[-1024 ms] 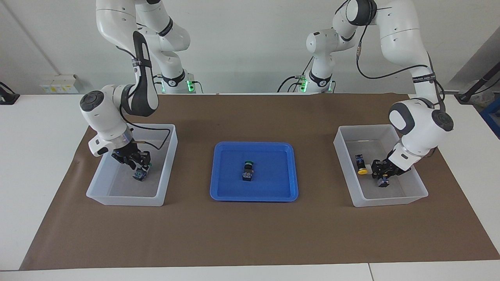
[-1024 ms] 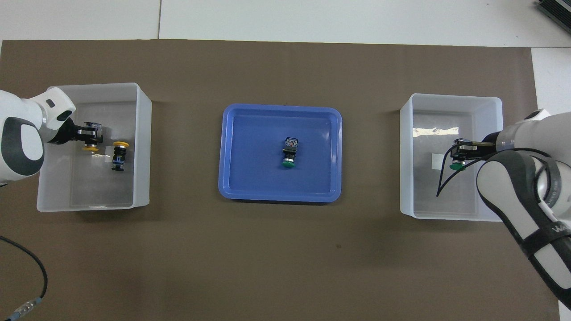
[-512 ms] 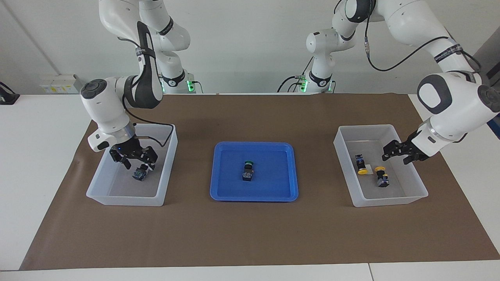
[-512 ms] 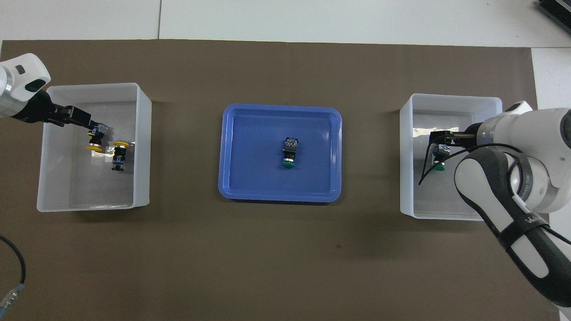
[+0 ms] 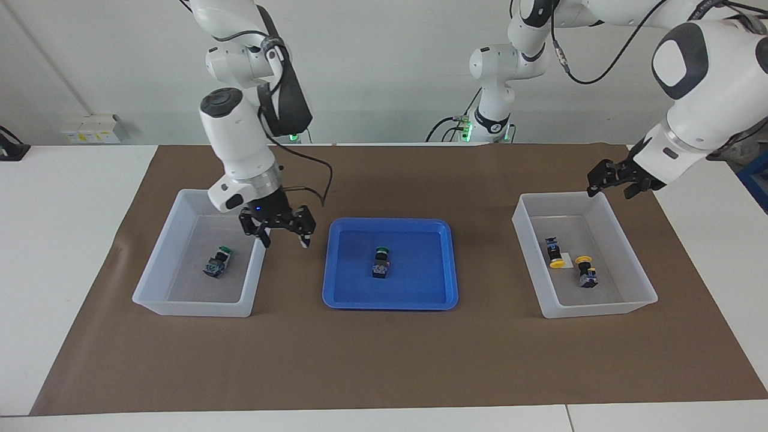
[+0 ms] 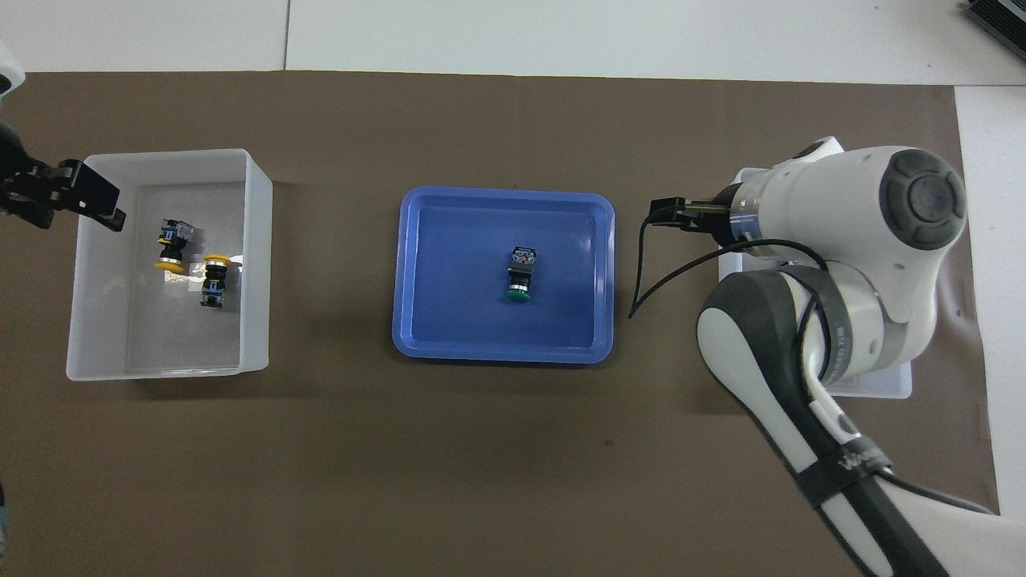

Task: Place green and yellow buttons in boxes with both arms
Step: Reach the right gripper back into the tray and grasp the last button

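Observation:
One green button (image 5: 380, 263) lies in the blue tray (image 5: 348, 297); it also shows in the overhead view (image 6: 520, 275). A second green button (image 5: 217, 263) lies in the clear box (image 5: 192, 308) at the right arm's end. Two yellow buttons (image 5: 555, 252) (image 5: 585, 271) lie in the clear box (image 5: 600, 309) at the left arm's end, also seen from overhead (image 6: 171, 247) (image 6: 214, 280). My right gripper (image 5: 285, 242) is open and empty, over the gap between its box and the tray. My left gripper (image 5: 609, 192) is open and empty, raised high above its box.
Tray and boxes sit on a brown mat (image 5: 384, 360). In the overhead view the right arm (image 6: 834, 264) covers most of its box (image 6: 874, 386). The right gripper (image 6: 664, 215) and the left gripper (image 6: 96, 196) both show there, as do the tray (image 6: 417, 344) and the other box (image 6: 160, 369).
Both grippers let go of their buttons in the boxes, opened and rose. The right gripper moved toward the blue tray. The left gripper rose mostly straight up.

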